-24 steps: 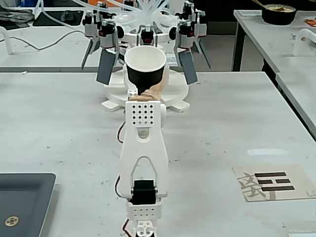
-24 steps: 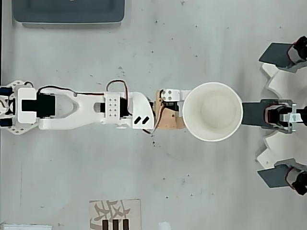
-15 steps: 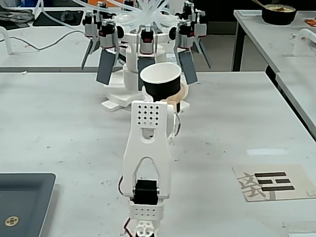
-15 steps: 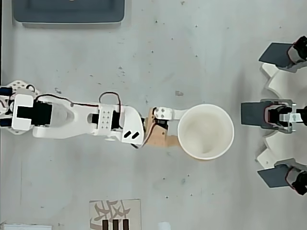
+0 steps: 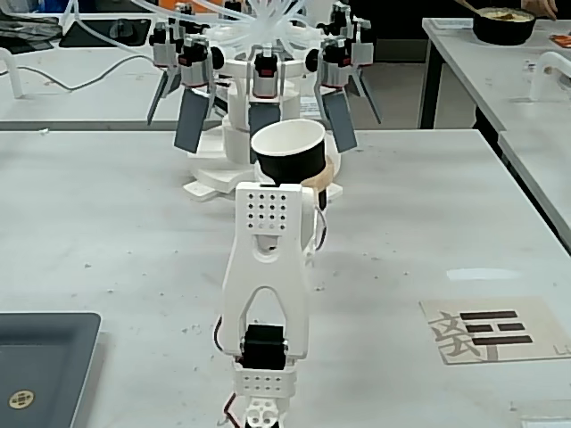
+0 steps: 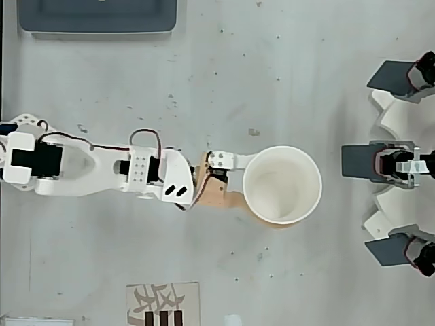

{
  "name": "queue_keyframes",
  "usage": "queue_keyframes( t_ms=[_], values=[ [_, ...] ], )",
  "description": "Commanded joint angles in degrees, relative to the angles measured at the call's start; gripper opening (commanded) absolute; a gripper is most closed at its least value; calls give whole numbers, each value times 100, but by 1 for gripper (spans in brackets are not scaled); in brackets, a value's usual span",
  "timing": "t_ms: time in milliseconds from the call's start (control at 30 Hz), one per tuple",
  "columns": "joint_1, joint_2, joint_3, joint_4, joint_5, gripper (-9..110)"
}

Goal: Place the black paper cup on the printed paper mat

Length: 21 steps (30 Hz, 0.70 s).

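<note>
Since 0.8 s ago your gripper (image 6: 246, 195) has swung the black paper cup (image 6: 281, 184) away from the white fixture (image 6: 397, 166). Jaws clamped on 1 cup, held upright above the table (image 6: 272, 68). Printed paper mat (image 6: 163, 304): well apart, at the overhead view's bottom edge.

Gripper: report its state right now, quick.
Gripper: shut on the black paper cup, carried upright above the table.

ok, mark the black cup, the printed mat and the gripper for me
black paper cup (image 6: 282, 185), overhead view, on its white inside.
printed paper mat (image 5: 492, 329), fixed view, on the dark bars at its middle.
gripper (image 6: 239, 183), overhead view, at the fingertips against the cup's wall.
</note>
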Motion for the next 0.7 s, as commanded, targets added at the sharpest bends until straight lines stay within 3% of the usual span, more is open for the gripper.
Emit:
queue_keyframes(
  t_ms=[0,667],
  values=[
    [0,686,123,-141,26,13],
    [-18,2760,2505,-158,448,12]
  ],
)
